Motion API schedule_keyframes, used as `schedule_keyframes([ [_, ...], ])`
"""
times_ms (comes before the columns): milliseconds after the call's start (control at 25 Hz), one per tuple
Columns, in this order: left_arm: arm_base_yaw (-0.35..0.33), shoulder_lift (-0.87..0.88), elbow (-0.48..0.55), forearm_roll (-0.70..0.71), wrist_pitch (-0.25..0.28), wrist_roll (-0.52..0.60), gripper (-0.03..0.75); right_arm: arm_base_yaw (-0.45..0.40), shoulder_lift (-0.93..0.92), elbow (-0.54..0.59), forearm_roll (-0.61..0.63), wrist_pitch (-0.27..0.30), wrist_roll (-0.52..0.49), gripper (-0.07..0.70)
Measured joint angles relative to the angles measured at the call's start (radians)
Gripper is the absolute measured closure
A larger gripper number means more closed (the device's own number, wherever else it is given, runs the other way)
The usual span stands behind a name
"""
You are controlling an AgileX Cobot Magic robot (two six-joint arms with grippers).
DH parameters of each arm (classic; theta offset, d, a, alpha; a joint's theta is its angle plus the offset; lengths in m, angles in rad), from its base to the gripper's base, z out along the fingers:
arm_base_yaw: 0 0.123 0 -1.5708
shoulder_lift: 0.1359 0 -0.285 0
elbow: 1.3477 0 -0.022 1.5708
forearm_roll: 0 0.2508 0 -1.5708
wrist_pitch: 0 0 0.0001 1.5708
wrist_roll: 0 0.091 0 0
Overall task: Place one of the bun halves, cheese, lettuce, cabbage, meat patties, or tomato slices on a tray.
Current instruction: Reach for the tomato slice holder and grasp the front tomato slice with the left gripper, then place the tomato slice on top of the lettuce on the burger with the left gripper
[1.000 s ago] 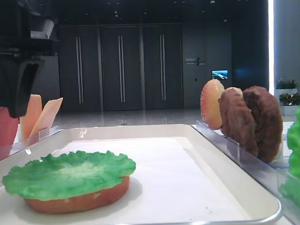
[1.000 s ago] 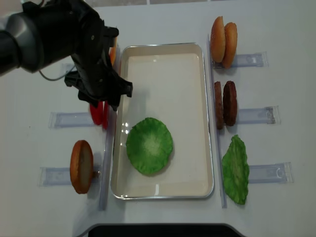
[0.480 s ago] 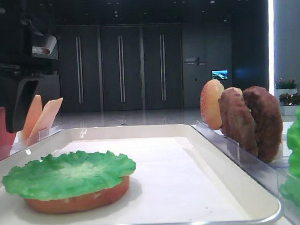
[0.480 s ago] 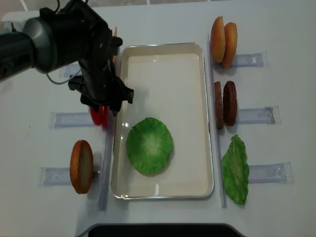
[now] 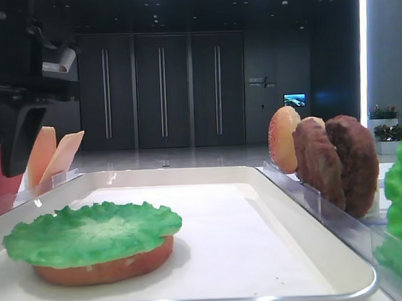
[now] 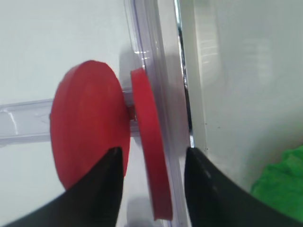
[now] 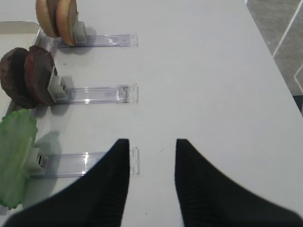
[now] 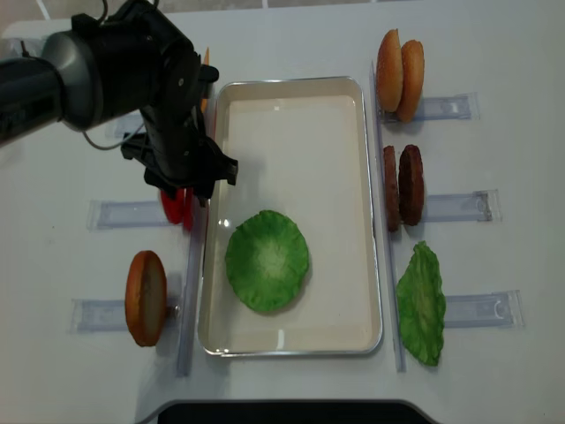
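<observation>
I have the two tomato slices (image 6: 142, 142) standing on edge in a clear rack (image 6: 23, 123) just left of the tray (image 6: 227, 71), so a slice can be pinched from above. They are smooth, flat red discs. My left end effector (image 6: 151, 184) straddles the slice nearer the tray, fingers apart, not gripping yet. In the tray, ruffled lettuce (image 8: 267, 260) covers a bun half (image 5: 103, 269). The right end effector (image 7: 151, 175) hangs open over bare worktop (image 7: 213, 85).

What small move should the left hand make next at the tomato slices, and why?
Probably close the fingers. In the left wrist view the left hand straddles the thin tomato slice nearest the tray, one finger on each side, with gaps still visible. Closing would grip it before lifting it.
</observation>
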Motion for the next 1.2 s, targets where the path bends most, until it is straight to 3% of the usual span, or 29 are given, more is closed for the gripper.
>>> schedule_keyframes([
  [160, 0.0, 0.0, 0.0, 0.006, 0.0, -0.004, 0.594, 0.0, 0.0, 0.0, 0.0, 0.0, 0.0, 0.4],
  [240, 0.0, 0.0, 0.0, 0.012, 0.004, -0.014, 0.657, 0.0, 0.0, 0.0, 0.0, 0.0, 0.0, 0.4],
  [520, 0.0, 0.0, -0.011, -0.002, 0.011, -0.025, 0.661, 0.0, 0.0, 0.0, 0.0, 0.0, 0.0, 0.4],
  [880, 0.0, -0.099, -0.155, -0.064, 0.138, -0.021, 0.661, 0.0, 0.0, 0.0, 0.0, 0.0, 0.0, 0.4],
  [1200, 0.0, -0.17, -0.161, -0.067, 0.239, -0.017, 0.661, 0.0, 0.0, 0.0, 0.0, 0.0, 0.0, 0.4],
])
